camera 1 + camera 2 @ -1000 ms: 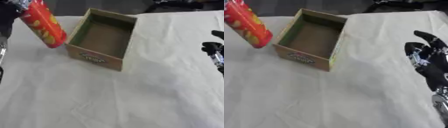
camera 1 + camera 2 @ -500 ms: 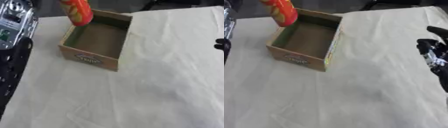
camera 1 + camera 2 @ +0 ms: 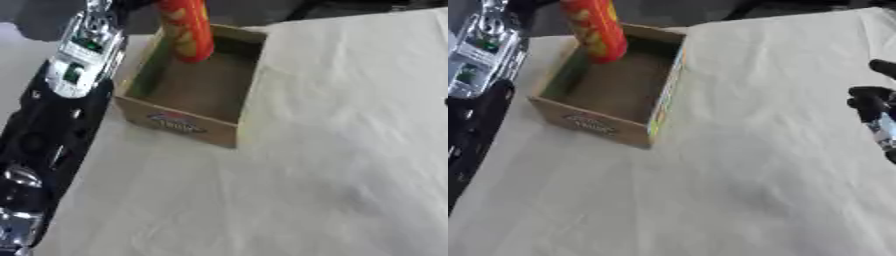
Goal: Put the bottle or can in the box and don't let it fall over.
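Observation:
A red can with yellow marks (image 3: 185, 30) hangs slightly tilted, its lower end above the far part of the open cardboard box (image 3: 178, 123). Its top is cut off by the picture's upper edge. My left arm (image 3: 77, 65) runs up the left side, and only a dark bit of my left hand (image 3: 138, 4) shows at the top edge, next to the can it holds. My right hand (image 3: 873, 98) shows at the right edge, away from the box, fingers relaxed and holding nothing.
The box stands near the far edge of a table under a cream cloth (image 3: 332, 150). The cloth runs on past my left arm to the picture's left edge. Dark shapes lie beyond the far edge.
The can has travelled right from beside the box to over it, and its lower end is still above the box. The view has also shifted. My right hand stays near the right edge.

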### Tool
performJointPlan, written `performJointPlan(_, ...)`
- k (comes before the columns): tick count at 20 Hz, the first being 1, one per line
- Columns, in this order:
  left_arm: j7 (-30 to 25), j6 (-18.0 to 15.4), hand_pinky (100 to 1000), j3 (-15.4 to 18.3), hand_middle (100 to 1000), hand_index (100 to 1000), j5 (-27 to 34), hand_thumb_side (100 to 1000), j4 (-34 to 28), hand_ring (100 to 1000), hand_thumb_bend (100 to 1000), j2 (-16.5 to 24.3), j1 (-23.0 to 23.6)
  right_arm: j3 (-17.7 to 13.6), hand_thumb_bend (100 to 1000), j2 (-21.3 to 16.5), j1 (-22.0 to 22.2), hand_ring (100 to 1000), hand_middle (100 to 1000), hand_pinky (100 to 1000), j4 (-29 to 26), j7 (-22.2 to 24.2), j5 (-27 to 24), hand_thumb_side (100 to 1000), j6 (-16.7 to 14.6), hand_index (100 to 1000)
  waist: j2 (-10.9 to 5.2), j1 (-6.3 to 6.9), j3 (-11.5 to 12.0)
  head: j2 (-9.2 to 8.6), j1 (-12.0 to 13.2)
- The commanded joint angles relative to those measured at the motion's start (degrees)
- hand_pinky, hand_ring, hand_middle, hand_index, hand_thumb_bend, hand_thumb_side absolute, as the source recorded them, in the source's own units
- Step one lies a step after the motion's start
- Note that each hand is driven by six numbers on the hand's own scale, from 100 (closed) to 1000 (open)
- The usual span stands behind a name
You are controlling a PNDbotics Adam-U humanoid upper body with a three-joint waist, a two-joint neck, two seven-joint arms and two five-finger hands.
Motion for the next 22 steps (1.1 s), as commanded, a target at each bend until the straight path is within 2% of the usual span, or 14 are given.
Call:
performJointPlan(1,-2.5,-2.6,1000,0.7,660,744,-2.4,246,0.9,958,511,0.4,-1.5,-0.2,332,-1.2,-0.5,714,843,745,-1.1,0.3,0.7,199,0.1,769,-0.87,-0.14,-0.1,-1.12,0.3)
performJointPlan(2,-3.4,-3.4,1000,0.8,661,747,-3.6,253,1.5,977,551,0.4,-1.4,-0.1,332,-1.1,-0.5,714,843,745,-1.1,0.2,0.8,199,0.1,769,-0.83,-0.10,-0.1,-1.13,0.3)
performJointPlan(3,-4.0,-4.1,1000,0.9,699,750,-5.2,290,2.1,1000,655,0.5,-1.3,-0.1,329,-1.1,-0.5,713,842,745,-1.1,0.2,0.8,201,0.2,768,-0.81,-0.07,0.0,-1.10,0.2)
performJointPlan(4,-4.5,-4.5,1000,1.2,703,751,-7.2,298,2.9,1000,659,0.5,-1.3,-0.1,329,-1.1,-0.5,713,842,745,-1.1,0.2,0.8,201,0.2,768,-0.81,-0.05,0.0,-1.07,0.2)
performJointPlan(5,-4.8,-4.8,1000,1.6,723,766,-8.8,369,3.6,1000,697,0.4,-1.2,-0.1,327,-1.1,-0.5,713,842,745,-1.1,0.2,0.9,202,0.2,768,-0.81,-0.04,0.0,-1.02,0.1)
performJointPlan(7,-5.5,-5.2,1000,2.1,736,789,-11.1,421,4.6,1000,715,0.3,-1.1,-0.2,325,-1.1,-0.3,713,842,745,-1.1,0.1,0.9,203,0.2,768,-0.84,-0.03,0.2,-0.96,0.0)
performJointPlan(12,-6.4,-5.3,1000,2.4,743,803,-12.7,399,5.0,1000,698,0.3,-0.8,-0.4,322,-1.1,-0.1,713,842,744,-1.1,-0.1,0.7,204,0.1,769,-0.98,-0.19,0.5,-0.92,-0.2)
performJointPlan(13,-6.5,-5.3,1000,2.4,737,796,-12.6,372,4.9,1000,678,0.3,-0.8,-0.4,322,-1.1,-0.1,713,842,744,-1.1,-0.1,0.7,204,0.1,769,-1.03,-0.23,0.6,-0.89,-0.3)
performJointPlan(16,-6.4,-4.8,1000,2.5,726,789,-11.9,369,4.2,1000,644,0.5,-0.4,-0.5,322,-1.2,0.2,713,842,744,-1.1,-0.2,0.6,203,0.0,769,-1.31,-0.42,1.0,-0.60,-0.5)
performJointPlan(18,-6.3,-4.3,1000,2.6,711,778,-10.4,363,2.7,1000,615,0.9,0.4,-0.7,322,-1.3,0.6,714,842,744,-1.1,-0.4,0.5,203,0.0,769,-1.71,-0.55,1.5,-0.21,-0.8)
performJointPlan(19,-6.2,-4.0,1000,2.8,693,771,-9.3,387,1.5,1000,578,1.1,1.1,-0.8,323,-1.3,0.9,714,842,744,-1.1,-0.5,0.5,202,-0.1,769,-1.93,-0.64,1.8,0.05,-1.1)
performJointPlan(22,-6.0,-2.8,1000,3.3,690,775,-5.5,396,-3.3,1000,548,2.1,4.7,-1.5,324,-1.6,2.2,714,842,744,-1.1,-1.1,0.8,199,-0.5,769,-2.68,-0.93,2.9,1.03,-2.5)
